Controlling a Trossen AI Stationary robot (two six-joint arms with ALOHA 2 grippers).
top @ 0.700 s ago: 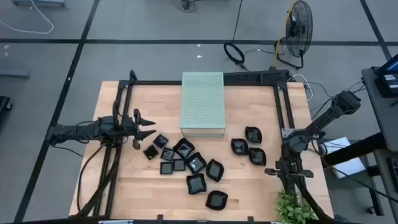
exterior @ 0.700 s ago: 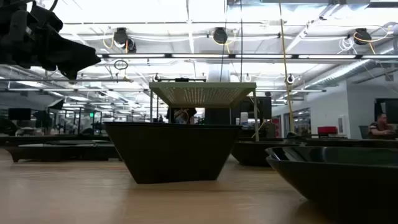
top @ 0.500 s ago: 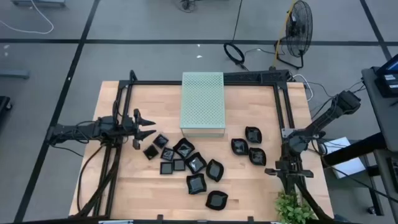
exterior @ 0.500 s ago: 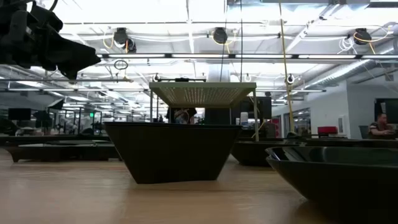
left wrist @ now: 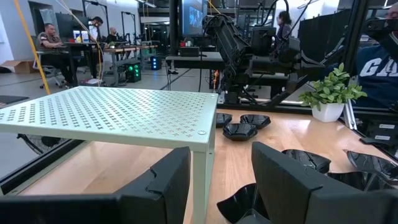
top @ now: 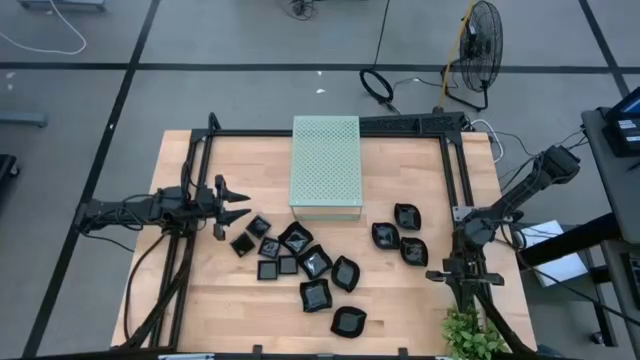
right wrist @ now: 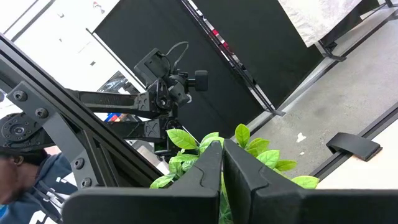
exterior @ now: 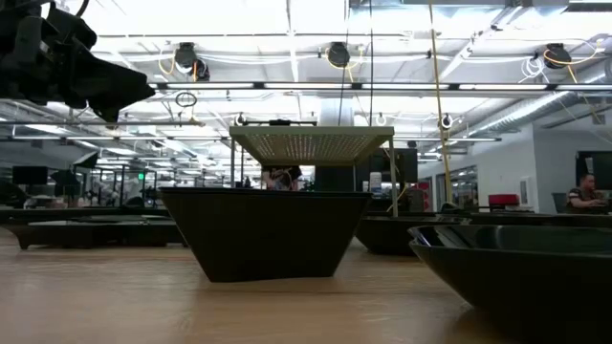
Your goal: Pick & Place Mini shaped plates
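Several small glossy black mini shaped plates [top: 300,262] lie flat in a loose cluster on the wooden table, near its near edge. Three more plates [top: 400,236] rest to the right of them. My left gripper [top: 238,203] hovers open just left of the cluster, fingers pointing toward the table's right; in its wrist view the left gripper [left wrist: 221,186] faces plates [left wrist: 241,130] beyond it. My right gripper [top: 466,274] waits shut at the table's right near corner, and the right gripper [right wrist: 222,163] looks at a plant. Several plates show in the low view.
A pale green perforated box [top: 326,167] stands at the table's far middle, close to the left gripper's far side; the box [left wrist: 112,115] rises on legs. A potted plant [top: 470,335] sits at the near right corner. A black frame [top: 330,132] borders the table. Bare wood lies near the left near corner.
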